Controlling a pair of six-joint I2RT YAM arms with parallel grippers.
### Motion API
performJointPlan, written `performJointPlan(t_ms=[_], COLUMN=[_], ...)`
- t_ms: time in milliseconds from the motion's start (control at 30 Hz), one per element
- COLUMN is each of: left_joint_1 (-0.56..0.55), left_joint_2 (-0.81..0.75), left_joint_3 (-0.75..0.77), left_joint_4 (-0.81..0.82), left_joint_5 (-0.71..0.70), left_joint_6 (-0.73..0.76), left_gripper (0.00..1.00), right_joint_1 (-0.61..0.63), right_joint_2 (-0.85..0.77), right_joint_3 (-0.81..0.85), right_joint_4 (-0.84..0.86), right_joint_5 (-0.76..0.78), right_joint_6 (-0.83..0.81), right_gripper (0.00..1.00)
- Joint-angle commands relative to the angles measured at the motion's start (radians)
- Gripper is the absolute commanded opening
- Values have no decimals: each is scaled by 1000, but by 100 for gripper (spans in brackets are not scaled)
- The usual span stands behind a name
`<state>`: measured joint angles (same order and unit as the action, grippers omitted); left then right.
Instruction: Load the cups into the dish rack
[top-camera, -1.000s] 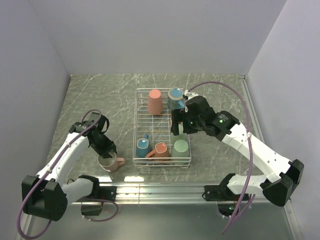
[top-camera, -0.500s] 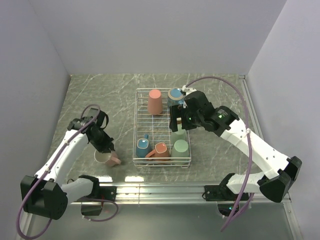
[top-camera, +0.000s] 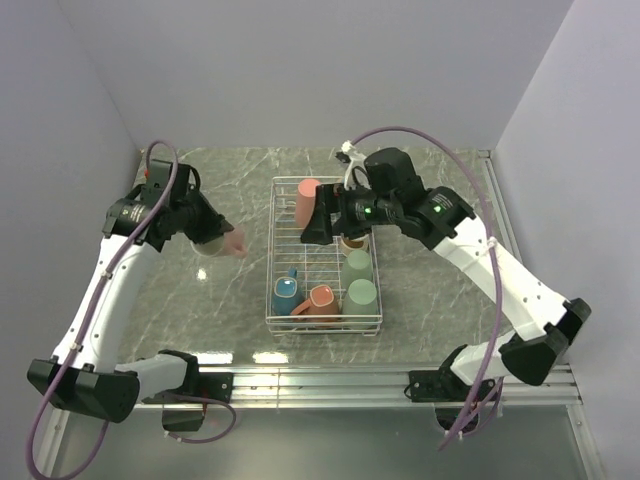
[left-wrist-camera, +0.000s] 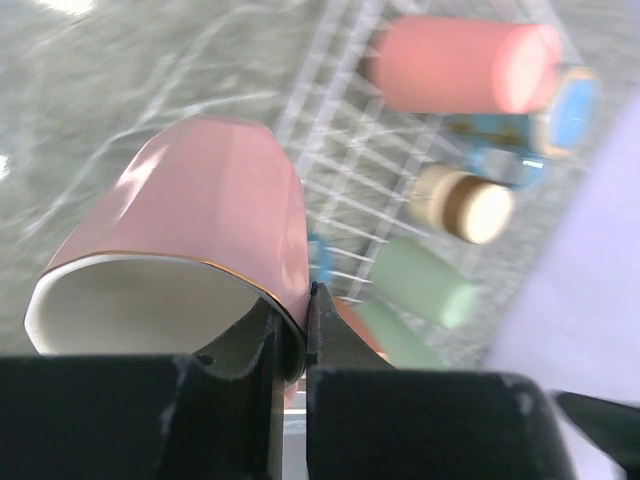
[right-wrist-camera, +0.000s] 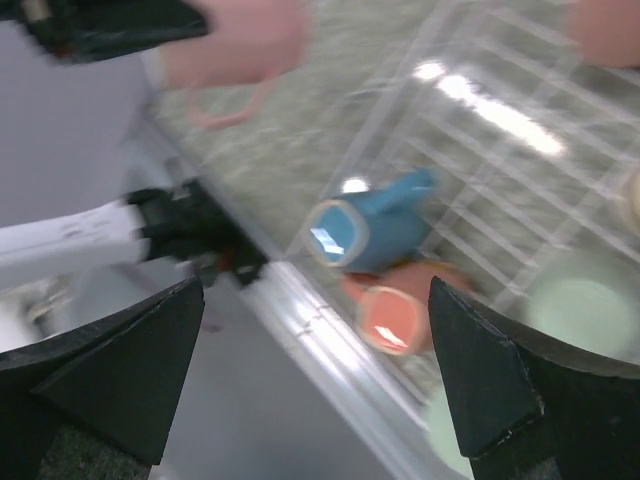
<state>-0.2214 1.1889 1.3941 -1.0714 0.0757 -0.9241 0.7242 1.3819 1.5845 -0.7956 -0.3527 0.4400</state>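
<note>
Hovering at the top view's left, the left gripper (left-wrist-camera: 291, 335) had its jaws clamped on the pink mug (left-wrist-camera: 190, 215) rim, mug tipped sideways, left of the dish rack (top-camera: 273, 262). Right gripper (top-camera: 318, 226) jaws gaped wide over the rack.

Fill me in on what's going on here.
The left claw is shut on the rim of a pink mug, holding it tilted to the left of the rack, not yet inside. The right claw hangs open and empty over the rack, which already has several mugs in it.
</note>
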Motion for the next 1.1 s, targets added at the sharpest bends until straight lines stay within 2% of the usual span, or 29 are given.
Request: performJointPlan(t_ms=[0,100,133,233,367,567,800,900,1067], left_joint_1=[14,50,72,120,148,149,149,149,149], left_joint_2=[-46,-107,-124,-173,-173,-209,-264,-281,-299], left_joint_3=[56,-7,-54,-128,-133,-145,-216,-233,-234], left_joint_4=[216,365,478,655,728,861,996,1025,1053], left_joint_5=[122,234,296,384,478,539,581,605,621], left_joint_6=[41,-4,-43,-117,-159,-225,-312,-337,-354], left_gripper=[0,0,0,0,0,0,0,0,0], right_joint_1=[-23,-45,-54,-88,-94,-92,-85,-80,-63], right_joint_2=[34,66,83,111,147,186,224,235,256], right_joint_3=[12,46,36,-3,-21,-78,-72,-78,-70], right_joint_4=[197,268,303,490,608,786,855,897,937], right_joint_5=[-354,-411,-474,-564,-588,-598,-582,-571,-543], right_joint_6=[110,176,205,366,479,635,701,735,770], right_gripper=[99,100,100,99,99,99,98,93,77])
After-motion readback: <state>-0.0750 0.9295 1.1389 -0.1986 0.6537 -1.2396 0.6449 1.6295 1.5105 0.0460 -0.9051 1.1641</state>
